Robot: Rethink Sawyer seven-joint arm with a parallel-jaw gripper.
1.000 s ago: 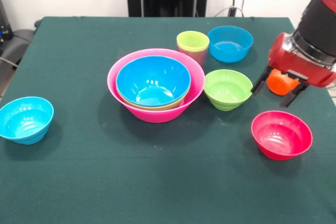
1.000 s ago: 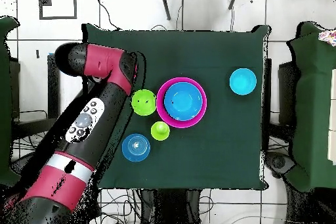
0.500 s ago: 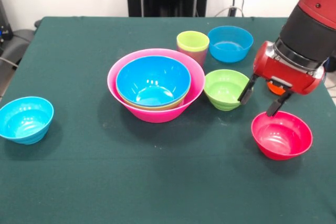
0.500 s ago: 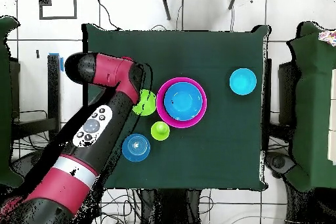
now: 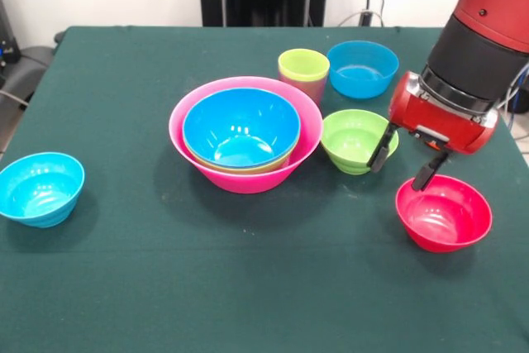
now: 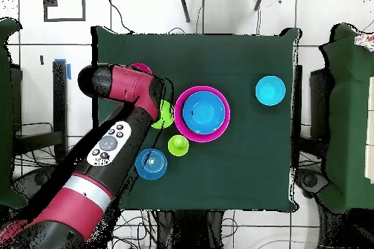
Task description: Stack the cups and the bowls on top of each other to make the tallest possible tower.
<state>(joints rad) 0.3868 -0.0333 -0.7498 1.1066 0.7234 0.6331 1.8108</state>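
My gripper (image 5: 402,163) hangs open and empty, low between the small green bowl (image 5: 359,140) and the red bowl (image 5: 443,212). The tower is the huge pink bowl (image 5: 248,179) with a large blue bowl (image 5: 240,127) nested inside it and another rim just showing between them. Behind it stands the lime green cup (image 5: 303,64), and right of that a light-blue bowl (image 5: 362,68). Another light-blue bowl (image 5: 41,188) sits alone at the far left. My arm (image 6: 124,125) covers the red bowl and part of the green bowl (image 6: 166,115) in the overhead view. Only a sliver of the orange cup shows.
Everything rests on a dark green cloth-covered table (image 5: 165,287). The red bowl lies close to the table's right edge in the front view. Overhead, the pink bowl (image 6: 227,115), lime cup (image 6: 178,145) and both light-blue bowls (image 6: 150,163) (image 6: 270,90) show.
The gripper has moved left and lower, from over the orange cup to the gap between the green and red bowls. The orange cup has gone almost out of sight behind the arm.
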